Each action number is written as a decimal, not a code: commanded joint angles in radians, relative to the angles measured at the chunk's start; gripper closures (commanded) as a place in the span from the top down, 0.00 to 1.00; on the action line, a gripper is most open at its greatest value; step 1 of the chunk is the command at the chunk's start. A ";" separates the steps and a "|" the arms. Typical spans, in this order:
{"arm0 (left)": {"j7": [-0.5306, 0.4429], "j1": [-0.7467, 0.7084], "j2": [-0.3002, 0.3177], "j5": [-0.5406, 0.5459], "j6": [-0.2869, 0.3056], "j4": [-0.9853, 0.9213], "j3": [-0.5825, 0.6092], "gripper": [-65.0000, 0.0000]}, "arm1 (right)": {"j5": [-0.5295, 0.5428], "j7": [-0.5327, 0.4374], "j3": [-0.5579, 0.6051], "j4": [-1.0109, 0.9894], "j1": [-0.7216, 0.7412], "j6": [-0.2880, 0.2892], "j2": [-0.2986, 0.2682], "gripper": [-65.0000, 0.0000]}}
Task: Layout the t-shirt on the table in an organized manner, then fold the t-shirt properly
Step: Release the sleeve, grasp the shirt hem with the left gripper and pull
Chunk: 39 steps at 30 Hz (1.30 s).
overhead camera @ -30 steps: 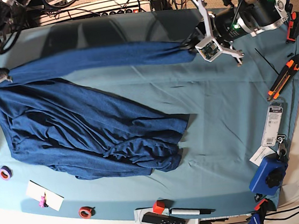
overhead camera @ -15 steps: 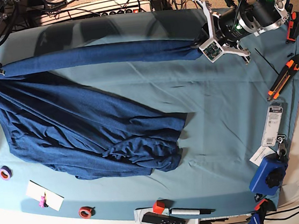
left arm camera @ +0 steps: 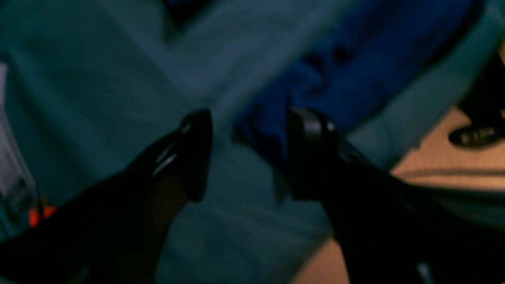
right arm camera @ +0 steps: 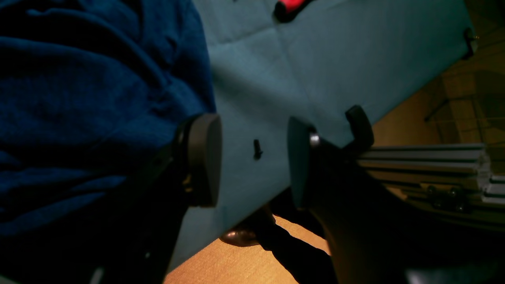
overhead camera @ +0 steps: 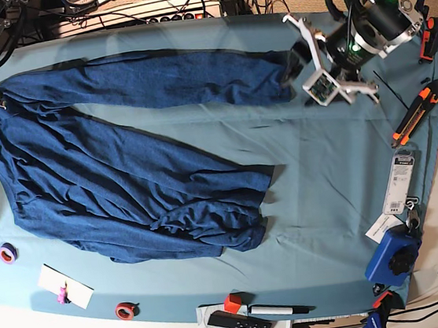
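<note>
Released since the earlier frames, the t-shirt point(overhead camera: 125, 175) no longer hangs taut between the arms; its top band now lies slack on the table point(overhead camera: 322, 168), running from 9 to 2 o'clock. Left gripper point(left arm camera: 246, 154) stands wide, jaws apart, cloth just beside one finger. Right gripper point(right arm camera: 252, 157) is also wide, with bare table between its pads point(right arm camera: 205, 157), at the shirt's 10 o'clock corner.

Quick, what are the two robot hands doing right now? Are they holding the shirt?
Left gripper: jaws open; the t-shirt lies beside one jaw, not clamped.
Right gripper: jaws open, holding nothing; only the table shows between them.
</note>
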State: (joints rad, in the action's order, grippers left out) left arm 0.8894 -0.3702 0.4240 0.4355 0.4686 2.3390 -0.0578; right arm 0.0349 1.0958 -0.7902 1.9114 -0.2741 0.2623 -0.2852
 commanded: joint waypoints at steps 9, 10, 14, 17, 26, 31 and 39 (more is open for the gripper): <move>-0.060 0.319 0.000 0.207 -0.023 -0.441 -0.003 0.47 | 0.003 -0.019 -0.008 0.018 0.003 -0.005 -0.025 0.42; -0.060 0.356 -0.006 0.235 -0.016 -0.495 -0.003 0.47 | 0.003 -0.019 -0.008 0.018 0.003 -0.005 -0.025 0.42; -0.058 0.490 -0.053 0.297 0.031 -0.678 -0.003 0.47 | 0.004 -0.019 -0.008 0.018 0.003 -0.005 -0.025 0.42; -0.034 0.575 -0.101 0.333 0.053 -0.793 0.005 0.47 | 0.021 -0.019 -0.008 0.018 0.003 -0.005 -0.025 0.42; -0.043 0.804 -0.192 0.328 0.052 -1.167 0.193 0.47 | 0.055 -0.018 -0.008 0.018 0.003 -0.005 -0.025 0.42; -0.097 0.886 -0.229 0.257 0.051 -1.281 0.256 0.47 | 0.055 -0.018 -0.008 0.018 0.003 -0.005 -0.025 0.42; -0.183 0.949 -0.297 0.068 0.025 -1.331 0.266 0.46 | 0.055 -0.019 -0.008 0.018 0.003 -0.005 -0.023 0.42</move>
State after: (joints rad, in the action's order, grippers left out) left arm 0.7258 0.5457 0.1291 0.4946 0.4900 0.9943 0.2104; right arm 0.0952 1.0958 -0.7918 1.9114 -0.2745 0.2623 -0.2874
